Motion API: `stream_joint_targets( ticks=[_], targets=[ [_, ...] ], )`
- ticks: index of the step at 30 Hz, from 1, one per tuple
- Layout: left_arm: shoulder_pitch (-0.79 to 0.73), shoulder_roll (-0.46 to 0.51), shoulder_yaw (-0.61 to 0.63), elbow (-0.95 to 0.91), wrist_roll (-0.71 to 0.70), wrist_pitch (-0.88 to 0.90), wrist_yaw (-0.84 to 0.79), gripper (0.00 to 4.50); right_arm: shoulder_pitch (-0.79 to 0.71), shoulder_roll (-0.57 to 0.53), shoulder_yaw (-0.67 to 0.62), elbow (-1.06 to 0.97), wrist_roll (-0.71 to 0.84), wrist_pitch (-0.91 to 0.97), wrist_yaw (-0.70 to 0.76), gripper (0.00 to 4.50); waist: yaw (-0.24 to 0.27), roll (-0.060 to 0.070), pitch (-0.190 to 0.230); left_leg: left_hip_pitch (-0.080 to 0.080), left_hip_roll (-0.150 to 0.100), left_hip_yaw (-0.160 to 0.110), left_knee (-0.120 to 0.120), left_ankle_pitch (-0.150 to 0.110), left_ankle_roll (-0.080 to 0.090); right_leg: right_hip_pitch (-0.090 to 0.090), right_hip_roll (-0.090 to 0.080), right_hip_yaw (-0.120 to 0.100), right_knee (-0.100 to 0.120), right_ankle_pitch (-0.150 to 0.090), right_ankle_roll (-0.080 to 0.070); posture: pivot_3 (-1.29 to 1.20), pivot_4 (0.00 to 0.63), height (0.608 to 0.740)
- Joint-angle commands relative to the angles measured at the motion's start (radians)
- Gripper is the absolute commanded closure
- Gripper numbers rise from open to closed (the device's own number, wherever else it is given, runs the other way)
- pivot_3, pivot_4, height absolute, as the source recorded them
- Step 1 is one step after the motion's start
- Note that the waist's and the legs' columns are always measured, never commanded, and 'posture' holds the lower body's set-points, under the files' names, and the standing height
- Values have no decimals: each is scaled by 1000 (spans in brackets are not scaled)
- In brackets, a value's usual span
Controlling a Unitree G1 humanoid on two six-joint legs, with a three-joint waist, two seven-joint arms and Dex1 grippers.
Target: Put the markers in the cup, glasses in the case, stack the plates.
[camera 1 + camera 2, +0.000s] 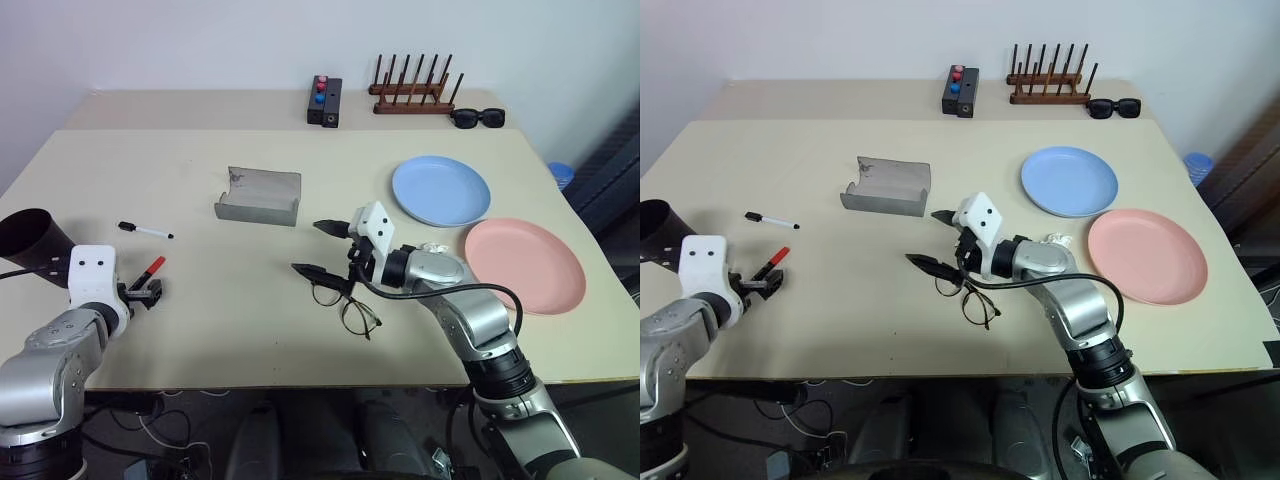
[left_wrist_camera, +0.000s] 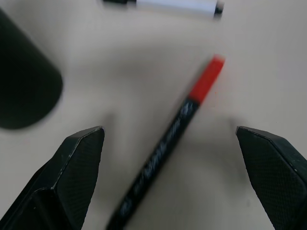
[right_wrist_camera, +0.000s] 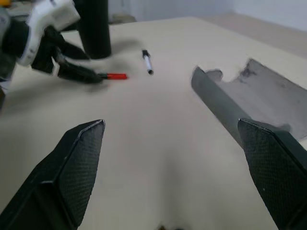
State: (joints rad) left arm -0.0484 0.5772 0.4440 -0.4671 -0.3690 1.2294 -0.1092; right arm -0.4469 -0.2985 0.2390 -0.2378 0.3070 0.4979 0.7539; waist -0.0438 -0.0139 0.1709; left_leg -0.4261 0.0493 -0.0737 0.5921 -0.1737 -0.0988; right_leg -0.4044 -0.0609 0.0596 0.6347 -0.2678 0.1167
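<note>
Left eye view shows me nothing done yet: left hand (image 1: 147, 291) wide over the red-capped marker (image 1: 150, 267), right hand (image 1: 318, 248) wide above the glasses (image 1: 345, 305); case (image 1: 258, 196) at 11 o'clock, plates (image 1: 441, 190) unstacked

Bright even light, soft shadows, blurred left wrist view

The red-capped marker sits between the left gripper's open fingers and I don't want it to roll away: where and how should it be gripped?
Grip the red-capped marker on its black barrel, just below the cap, coming straight down. It lies flat on the table, so the left gripper should pinch across its width, one finger per side.
</note>
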Motion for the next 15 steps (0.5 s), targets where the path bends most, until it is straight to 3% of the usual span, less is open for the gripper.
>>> stream_joint_targets(
  ticks=[1,4,7,12,13,14,15],
  targets=[
    [-28,40,38,-20,-29,132,-41,0,17,0,-11,-61,14,12,-22,27,1,0,0,0,0,0,0,0,0,0,0,0,0,0,0,0,150,740],
    [-55,48,59,-11,-59,203,-83,0,27,-7,-17,-64,14,13,-28,27,0,-1,0,0,0,0,0,0,0,0,0,0,0,0,0,0,150,740],
    [-79,38,90,-3,-75,247,-110,768,32,-13,-17,-63,10,7,-31,0,0,0,0,0,0,0,0,0,0,0,0,0,0,0,0,0,150,740],
    [-98,29,105,4,-77,284,-131,3213,38,-20,-26,-94,72,26,12,0,0,-1,0,0,0,0,0,0,0,0,0,0,0,0,0,0,150,740],
    [-97,27,100,3,-75,283,-133,3903,43,-25,-26,-103,88,28,27,0,0,-1,0,0,0,0,0,0,0,0,0,0,0,0,0,0,150,740],
    [-95,25,96,2,-73,281,-133,4319,47,-30,-26,-110,99,29,39,0,1,-1,0,0,0,0,0,0,0,0,0,0,0,0,0,0,150,740],
    [-95,22,90,-1,-71,275,-132,4440,53,-35,-26,-118,118,25,60,0,1,-1,0,0,0,0,0,0,0,0,0,0,0,0,0,0,150,740]
  ],
)
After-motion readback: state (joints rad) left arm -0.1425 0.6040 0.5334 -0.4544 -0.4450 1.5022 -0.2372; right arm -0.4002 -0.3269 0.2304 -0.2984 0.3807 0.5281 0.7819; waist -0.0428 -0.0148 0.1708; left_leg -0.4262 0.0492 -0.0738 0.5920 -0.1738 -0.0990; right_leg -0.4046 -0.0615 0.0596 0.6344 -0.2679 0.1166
